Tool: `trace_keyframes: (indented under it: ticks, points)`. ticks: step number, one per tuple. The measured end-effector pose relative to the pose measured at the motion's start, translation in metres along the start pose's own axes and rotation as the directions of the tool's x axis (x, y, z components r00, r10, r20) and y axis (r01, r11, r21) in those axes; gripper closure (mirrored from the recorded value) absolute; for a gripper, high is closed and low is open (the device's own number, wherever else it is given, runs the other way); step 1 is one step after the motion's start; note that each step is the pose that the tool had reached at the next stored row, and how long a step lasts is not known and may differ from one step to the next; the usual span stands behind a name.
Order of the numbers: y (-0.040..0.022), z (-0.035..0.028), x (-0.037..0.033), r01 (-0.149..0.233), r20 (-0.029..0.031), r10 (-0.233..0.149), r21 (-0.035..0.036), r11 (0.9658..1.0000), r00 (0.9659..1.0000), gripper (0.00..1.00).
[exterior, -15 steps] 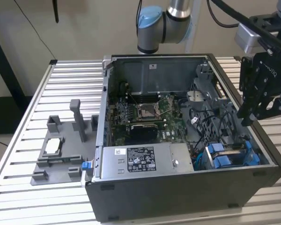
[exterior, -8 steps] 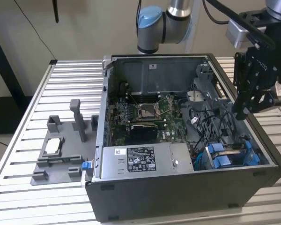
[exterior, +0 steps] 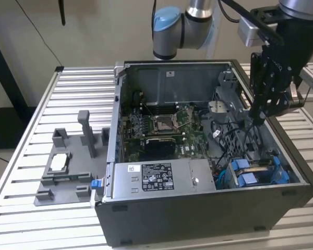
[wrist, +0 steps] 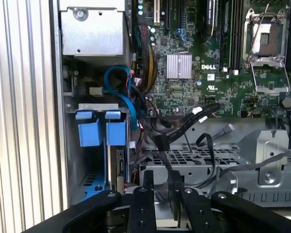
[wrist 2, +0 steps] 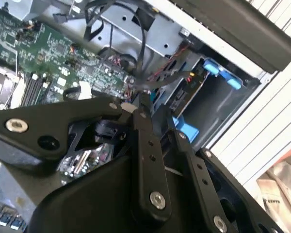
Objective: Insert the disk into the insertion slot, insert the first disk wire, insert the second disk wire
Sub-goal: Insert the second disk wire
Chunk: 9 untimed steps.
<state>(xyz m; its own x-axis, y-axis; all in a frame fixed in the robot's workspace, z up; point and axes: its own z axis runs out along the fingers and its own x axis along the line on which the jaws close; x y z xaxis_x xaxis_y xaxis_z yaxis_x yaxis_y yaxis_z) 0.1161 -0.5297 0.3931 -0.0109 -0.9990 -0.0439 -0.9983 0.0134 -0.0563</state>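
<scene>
The disk's blue carrier (exterior: 255, 173) sits down in the insertion slot (exterior: 274, 162) of the drive cage, at the case's corner on the exterior view's right. Its blue tabs (wrist: 102, 127) stand at the cage mouth, and a strip of the disk's edge (wrist: 120, 167) shows between the rails. My gripper (exterior: 257, 117) hangs inside the case just above that cage. In both wrist views its fingers (wrist 2: 136, 121) are partly open near a black disk wire (wrist: 161, 141). The wire (wrist 2: 144, 58) trails off toward the motherboard, and it lies loose over the perforated cage top.
The open computer case (exterior: 198, 208) stands on a slatted metal table (exterior: 36, 224). The motherboard (exterior: 161, 125) and power supply (exterior: 156, 177) lie inside, with loose cable bundles (wrist: 143, 82) beside the cage. A grey fixture (exterior: 68, 172) stands to the exterior view's left of the case.
</scene>
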Motion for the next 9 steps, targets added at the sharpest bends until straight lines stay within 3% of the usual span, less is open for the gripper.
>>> trace_keyframes:
  ticks: [3, 6, 8, 9]
  points:
    - [0.0132, -0.0009, 0.0001, 0.0, 0.0001, 0.0, 0.0087, 1.0, 1.0, 0.73]
    - [0.0248, -0.0015, 0.0002, 0.001, 0.0003, -0.001, 0.023, 0.9997, 1.0, 0.73]
    - [0.0297, -0.0018, 0.0002, 0.002, -0.0017, -0.002, 0.0428, 0.9991, 1.0, 0.73]
    - [0.0318, -0.0019, 0.0002, 0.003, -0.0056, -0.003, 0.0544, 0.9985, 1.0, 0.73]
